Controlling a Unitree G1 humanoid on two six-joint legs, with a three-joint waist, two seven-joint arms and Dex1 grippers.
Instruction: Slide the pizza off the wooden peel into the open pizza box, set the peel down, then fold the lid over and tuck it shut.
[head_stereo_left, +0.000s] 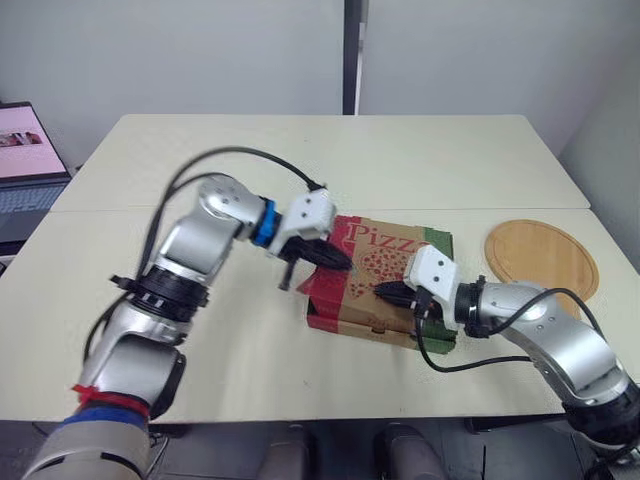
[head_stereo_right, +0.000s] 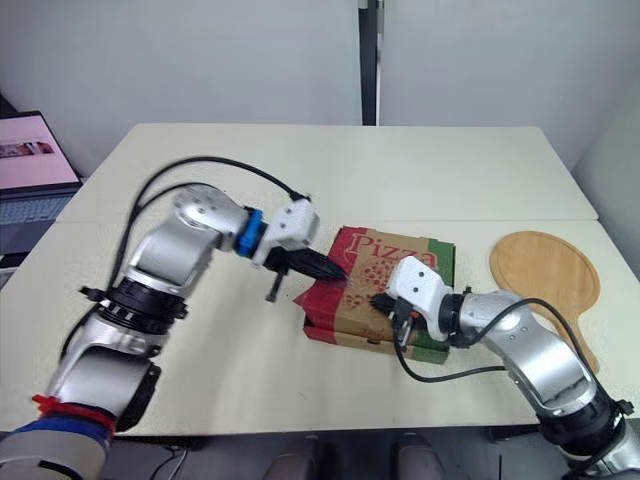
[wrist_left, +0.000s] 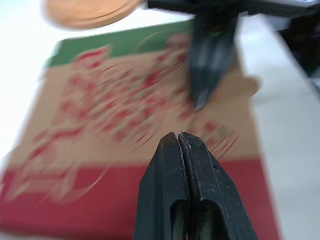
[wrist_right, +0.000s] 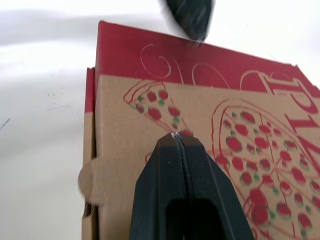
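The pizza box (head_stereo_left: 385, 275) lies not fully closed on the table, its brown lid printed with a red pizza design and a red band on the left side. My left gripper (head_stereo_left: 338, 262) is shut, its tip over the lid's left red edge (wrist_left: 75, 200). My right gripper (head_stereo_left: 385, 291) is shut too, its tip pressing on the lid near the front edge (wrist_right: 150, 135). The round wooden peel (head_stereo_left: 541, 255) lies flat on the table to the right of the box, with nothing on it.
An open laptop (head_stereo_left: 25, 170) stands at the table's far left edge. A seam (head_stereo_left: 150, 209) runs across the table behind the box. Black cables loop from both arms above the tabletop.
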